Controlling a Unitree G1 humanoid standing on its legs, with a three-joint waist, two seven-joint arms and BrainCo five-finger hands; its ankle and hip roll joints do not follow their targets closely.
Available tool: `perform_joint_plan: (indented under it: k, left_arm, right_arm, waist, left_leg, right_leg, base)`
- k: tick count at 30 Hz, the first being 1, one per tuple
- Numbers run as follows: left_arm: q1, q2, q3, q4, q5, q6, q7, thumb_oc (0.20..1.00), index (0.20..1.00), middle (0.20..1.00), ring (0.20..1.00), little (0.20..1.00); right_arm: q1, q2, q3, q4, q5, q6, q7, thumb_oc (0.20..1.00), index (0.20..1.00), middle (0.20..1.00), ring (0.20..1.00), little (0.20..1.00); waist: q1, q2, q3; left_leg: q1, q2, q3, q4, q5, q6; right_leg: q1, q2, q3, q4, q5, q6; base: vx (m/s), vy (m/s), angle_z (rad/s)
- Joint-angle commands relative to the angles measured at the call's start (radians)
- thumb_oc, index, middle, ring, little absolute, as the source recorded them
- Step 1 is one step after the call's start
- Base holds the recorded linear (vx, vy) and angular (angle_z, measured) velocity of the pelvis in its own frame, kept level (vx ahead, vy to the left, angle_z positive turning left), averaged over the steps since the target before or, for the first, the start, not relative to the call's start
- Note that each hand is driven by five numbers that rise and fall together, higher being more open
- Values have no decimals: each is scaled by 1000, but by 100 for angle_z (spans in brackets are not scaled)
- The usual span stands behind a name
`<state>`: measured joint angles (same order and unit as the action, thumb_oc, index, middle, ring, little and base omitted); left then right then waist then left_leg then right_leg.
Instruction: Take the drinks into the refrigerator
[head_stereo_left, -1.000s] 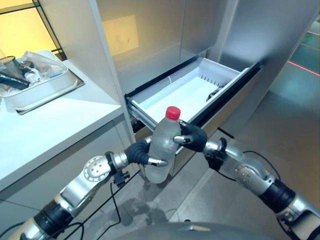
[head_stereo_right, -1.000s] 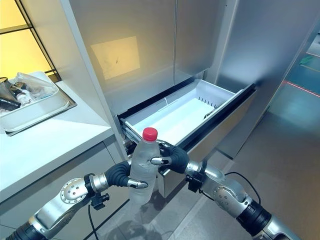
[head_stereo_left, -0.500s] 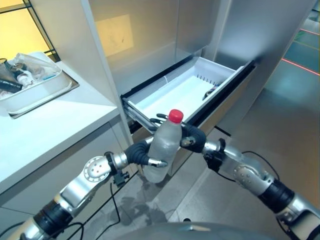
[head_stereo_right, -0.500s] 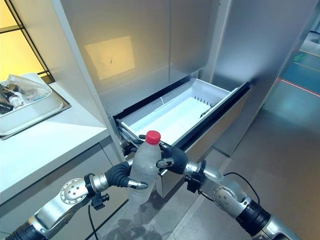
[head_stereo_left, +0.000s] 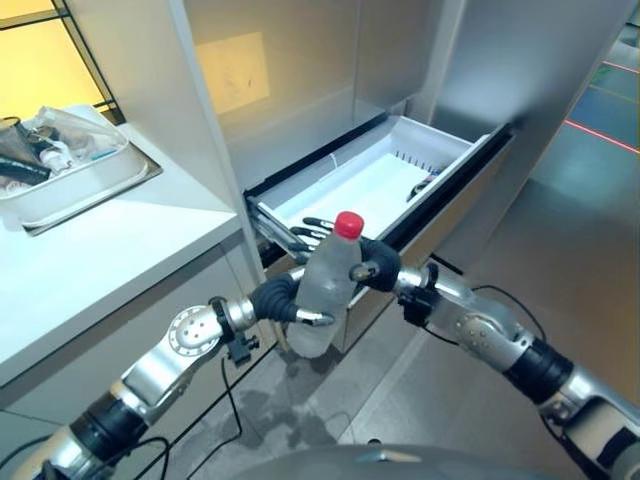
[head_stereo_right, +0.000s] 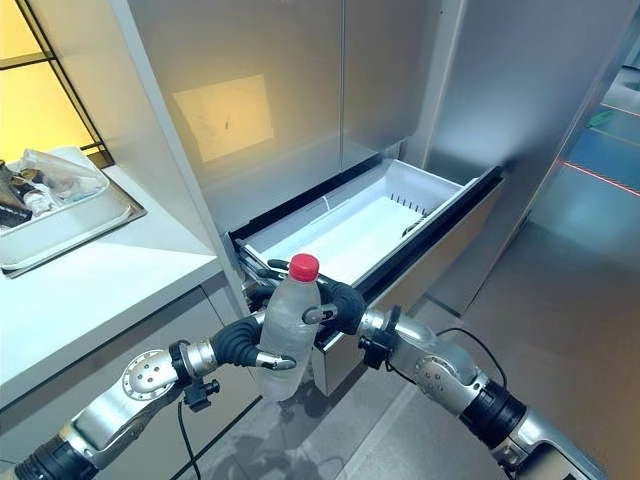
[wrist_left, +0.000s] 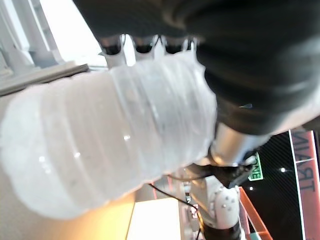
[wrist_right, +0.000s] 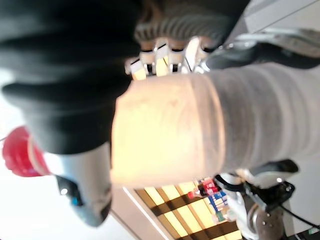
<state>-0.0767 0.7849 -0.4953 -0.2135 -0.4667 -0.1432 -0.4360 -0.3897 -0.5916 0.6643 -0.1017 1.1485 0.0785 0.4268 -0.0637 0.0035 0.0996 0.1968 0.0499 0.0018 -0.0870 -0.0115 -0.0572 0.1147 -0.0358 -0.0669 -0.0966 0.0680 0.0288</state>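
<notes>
A clear plastic bottle (head_stereo_left: 322, 295) with a red cap (head_stereo_left: 348, 224) stands nearly upright, leaning a little to the right, in the lower middle of the head views, gripped by the left robot hand. The left robot hand (head_stereo_left: 282, 301), coming in from the lower left, has its fingers curled round the lower body of the bottle; its wrist view shows the ribbed, cloudy bottle wall lying across the palm with dark fingertips wrapped over the far side. The right robot hand (head_stereo_left: 372, 268), reaching in from the lower right, is open around the upper part just under the cap, and several of its fingers stretch out past the bottle toward the drawer. The bottle is in the air just in front of the near corner of an open refrigerator drawer (head_stereo_left: 464, 152), a white tub pulled out from the grey cabinet front in the middle of the frame. At the left a white bench (head_stereo_left: 110, 240) carries a white tray (head_stereo_left: 75, 184) in the upper left, holding bagged odds and ends.
</notes>
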Motion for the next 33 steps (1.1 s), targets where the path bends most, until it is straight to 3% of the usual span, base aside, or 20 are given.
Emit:
perform_joint_plan:
  k: [1, 6, 11, 18, 25, 26, 27, 28, 29, 33]
  left_arm:
    - [-187, -49, 17, 52, -20, -33, 71, 200, 200, 200, 200, 200]
    - [-161, -43, 54, 41, -19, -38, 82, 200, 200, 200, 200, 200]
    - [-165, -42, 48, 39, -38, -36, 85, 200, 200, 200, 200, 200]
    - [-170, -49, 49, 44, -9, -33, 90, 200, 200, 200, 200, 200]
    - [-150, -20, 49, 44, 8, -23, 74, 200, 200, 200, 200, 200]
    - [-134, -15, 64, 35, -9, -24, 75, 200, 200, 200, 200, 200]
    - [-125, -14, 72, 31, -10, -26, 79, 200, 200, 200, 200, 200]
    - [-124, -14, 73, 30, -10, -25, 79, 200, 200, 200, 200, 200]
    - [-132, -11, 89, 59, -45, -39, 83, 200, 200, 200, 200, 200]
    - [-148, -27, 79, 80, -13, -48, 95, 200, 200, 200, 200, 200]
  right_arm:
    - [-123, 150, 93, -120, -19, -30, 59, 1000, 1000, 1000, 1000, 1000]
    - [-143, 114, 36, -125, -113, -79, 38, 1000, 1000, 1000, 1000, 1000]
    - [-150, 140, 26, -64, -95, -84, 23, 1000, 1000, 1000, 1000, 1000]
    - [-125, 146, 102, -99, -36, 4, 65, 1000, 1000, 1000, 1000, 1000]
    - [-124, 136, 141, -99, -13, 37, 76, 1000, 1000, 1000, 1000, 1000]
    - [-114, 131, 149, -111, 6, 36, 78, 928, 928, 928, 928, 928]
    - [-103, 129, 146, -109, 9, 35, 80, 564, 564, 564, 564, 564]
    - [-103, 129, 146, -109, 9, 35, 80, 501, 501, 501, 501, 501]
    - [-91, 124, 143, -103, 23, 53, 100, 200, 200, 200, 200, 200]
    - [-88, 110, 155, -94, 24, 59, 96, 200, 200, 200, 200, 200]
  waist:
    - [-17, -35, 2]
    - [-16, -36, 0]
    - [-9, -40, -3]
    - [-6, -43, 2]
    - [-1, -44, 10]
    - [1, -44, 12]
    - [1, -45, 12]
    - [1, -45, 12]
    - [-2, -46, 10]
    - [-4, -46, 10]
  left_leg:
    - [-23, -16, -13, 60, -77, 28]
    - [-22, -14, -18, 57, -75, 26]
    - [-22, -16, -22, 57, -74, 27]
    - [-24, -15, -27, 59, -74, 26]
    - [-31, -16, -30, 62, -74, 26]
    - [-33, -17, -30, 63, -73, 25]
    - [-34, -17, -30, 64, -73, 25]
    - [-34, -17, -30, 64, -73, 25]
    - [-35, -17, -29, 63, -72, 24]
    - [-34, -17, -27, 63, -71, 23]
  right_leg:
    - [67, -6, -51, 81, -204, 16]
    - [68, -4, -56, 83, -207, 16]
    - [71, -4, -59, 80, -205, 16]
    - [69, -3, -63, 85, -209, 14]
    - [63, -4, -64, 88, -209, 13]
    - [61, -3, -63, 89, -209, 13]
    - [60, -3, -63, 90, -210, 13]
    - [60, -3, -63, 90, -210, 13]
    - [59, -4, -61, 90, -209, 15]
    - [60, -5, -60, 89, -208, 14]
  base:
    - [0, 0, 0]
    - [0, 0, 0]
    - [0, 0, 0]
    - [0, 0, 0]
    - [0, 0, 0]
    - [0, 0, 0]
    - [0, 0, 0]
    - [0, 0, 0]
    - [0, 0, 0]
    - [0, 0, 0]
